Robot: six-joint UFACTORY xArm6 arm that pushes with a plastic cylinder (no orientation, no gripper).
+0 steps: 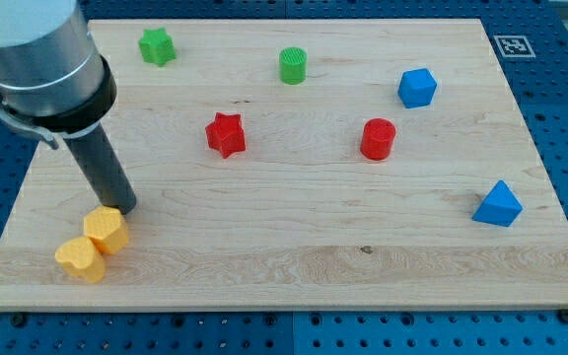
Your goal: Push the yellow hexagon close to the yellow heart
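The yellow hexagon [106, 230] lies near the view's bottom left of the wooden board [294, 247]. The yellow heart [80, 260] lies just below and left of it, and the two touch. My tip [123, 208] rests on the board right at the hexagon's upper right edge, touching or nearly touching it. The dark rod rises from there up and left to the grey arm body at the view's top left.
A green star [156, 46] and a green cylinder [293, 65] lie near the top. A red star [226, 135] and a red cylinder [378, 139] lie mid-board. A blue cube [417, 88] and a blue triangular block [498, 205] lie at the right.
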